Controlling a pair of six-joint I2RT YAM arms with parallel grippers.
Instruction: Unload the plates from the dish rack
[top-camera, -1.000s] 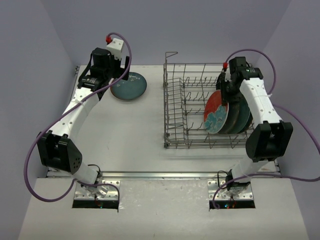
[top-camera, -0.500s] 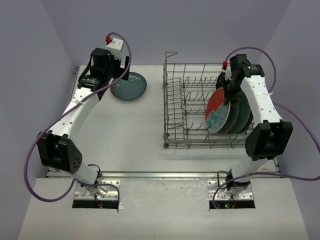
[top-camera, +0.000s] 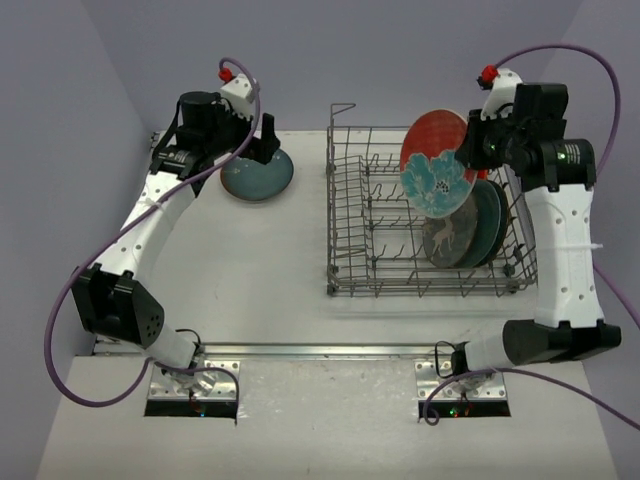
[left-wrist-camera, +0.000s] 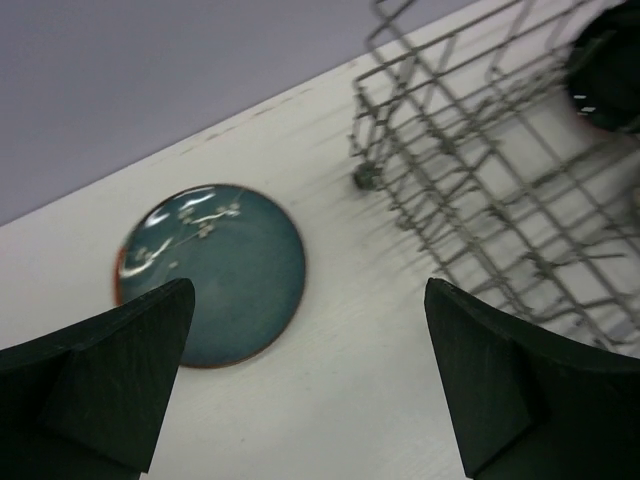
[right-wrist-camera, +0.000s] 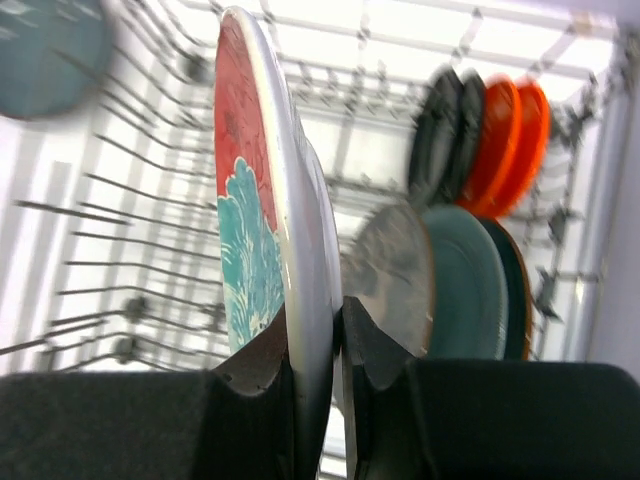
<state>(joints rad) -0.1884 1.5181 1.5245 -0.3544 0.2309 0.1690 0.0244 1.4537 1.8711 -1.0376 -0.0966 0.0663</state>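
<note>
Plate (top-camera: 437, 165), red-and-teal, now hoisted above dish rack (top-camera: 350, 232) by right claw (right-wrist-camera: 316, 352).

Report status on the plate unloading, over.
Right gripper shut on red-and-teal plate, held over dish rack. Left gripper open near teal plate lying on table. More plates standing in rack; nothing blocking.

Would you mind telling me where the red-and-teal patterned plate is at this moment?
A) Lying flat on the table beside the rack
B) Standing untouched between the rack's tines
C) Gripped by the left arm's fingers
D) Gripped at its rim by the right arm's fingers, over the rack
D: the red-and-teal plate is pinched on edge at its rim between the right fingers, lifted over the dish rack.
</note>
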